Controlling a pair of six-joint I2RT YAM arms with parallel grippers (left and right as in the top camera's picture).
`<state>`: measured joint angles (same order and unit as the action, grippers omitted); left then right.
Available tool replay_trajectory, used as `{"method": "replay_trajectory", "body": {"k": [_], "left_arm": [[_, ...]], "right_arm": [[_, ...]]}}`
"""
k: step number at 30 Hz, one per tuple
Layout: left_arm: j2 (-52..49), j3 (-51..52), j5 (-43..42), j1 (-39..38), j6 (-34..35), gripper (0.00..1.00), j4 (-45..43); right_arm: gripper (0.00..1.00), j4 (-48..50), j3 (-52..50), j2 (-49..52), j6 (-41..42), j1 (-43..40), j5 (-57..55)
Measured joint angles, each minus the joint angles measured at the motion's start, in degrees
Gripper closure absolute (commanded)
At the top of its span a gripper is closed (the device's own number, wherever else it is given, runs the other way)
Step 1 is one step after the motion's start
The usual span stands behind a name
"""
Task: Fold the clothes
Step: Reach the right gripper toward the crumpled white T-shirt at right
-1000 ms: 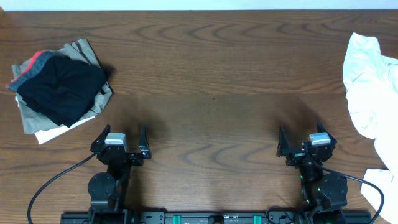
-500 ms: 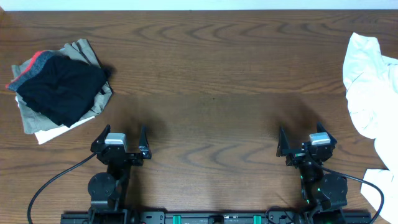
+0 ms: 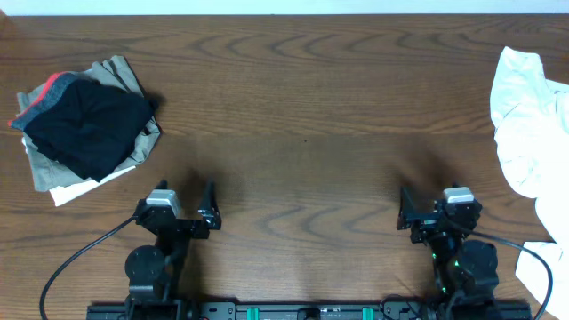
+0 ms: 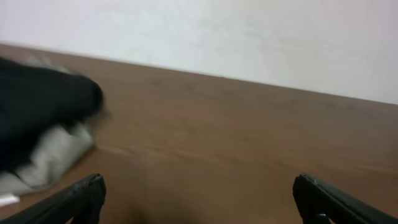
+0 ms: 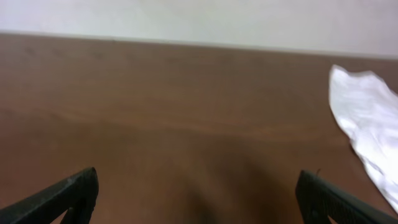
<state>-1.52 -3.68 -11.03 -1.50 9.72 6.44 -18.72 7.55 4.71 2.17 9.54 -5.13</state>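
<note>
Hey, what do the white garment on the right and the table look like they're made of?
The white garment looks like thin, soft cloth with a matte finish: it lies crumpled in many wrinkles and folds. The table looks like dark brown wood or a wood-grain laminate with a slight sheen. Wavy grain lines run across it, but the pictures cannot settle which of the two it is.

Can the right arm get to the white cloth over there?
Probably yes. The right gripper is open and empty, and only table lies between it and the white cloth on its right.

Left arm (image 3: 153,253) folded low, jaws spread wide and empty, right arm (image 3: 464,253) posed alike
</note>
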Motion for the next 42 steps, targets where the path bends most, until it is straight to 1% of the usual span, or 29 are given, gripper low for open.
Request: {"method": "replay_trajectory", "body": {"k": [3,7,10,14,16,19,22,25,27,29,33,37,42], "left_arm": [[-3.02,-3.19,-1.86,0.0,2.21,0.02,5.07],[-9.27,-11.13,-2.82,0.0,3.5,0.02,11.19],[-15.43,-18.34,-3.3,0.0,3.98,0.02,16.48],[-26.1,-28.65,-3.67,0.0,4.07,0.02,26.56],[-31.56,-33.46,-3.91,0.0,4.11,0.02,31.74],[-38.84,-39.89,-4.33,0.0,4.24,0.02,37.16],[-43.89,-43.95,-4.72,0.0,4.24,0.02,39.1],[-46.82,-45.22,-5.38,0.0,4.24,0.02,39.58],[-47.65,-45.22,-5.64,0.0,4.24,0.02,39.89],[-47.91,-45.22,-5.79,0.0,4.24,0.02,39.87],[-47.89,-45.22,-6.19,0.0,4.24,0.02,39.85],[-47.89,-45.22,-6.49,0.0,4.24,0.02,39.89],[-47.87,-45.22,-6.67,0.0,4.24,0.02,39.91]], "right_arm": [[0.01,-5.25,5.33,4.04,0.2,0.0,-1.44],[0.01,-11.58,14.36,11.43,0.24,0.0,-2.43],[0.01,-17.33,21.46,18.78,0.98,0.0,-2.47],[0.01,-24.81,29.22,28.57,2.36,0.0,-1.51],[0.01,-26.14,31.93,32.85,2.58,0.0,-0.09],[0.01,-26.18,34.49,38.14,2.84,0.0,1.95],[0.01,-24.48,34.73,41.13,4.13,-0.42,2.34],[0.01,-23.52,34.86,43.25,5.81,-3.08,0.76],[0.01,-23.43,35.6,44.94,6.64,-7.23,-1.03],[0.01,-22.51,37.18,47.06,6.86,-13.42,-2.27],[0.02,-19.15,40.41,51.71,7.26,-28.06,-4.11],[0.03,-15.91,41.13,57.7,9.35,-42.14,-5.14],[0.05,-11.58,41.13,66.55,11.69,-54.77,-4.26]]}}
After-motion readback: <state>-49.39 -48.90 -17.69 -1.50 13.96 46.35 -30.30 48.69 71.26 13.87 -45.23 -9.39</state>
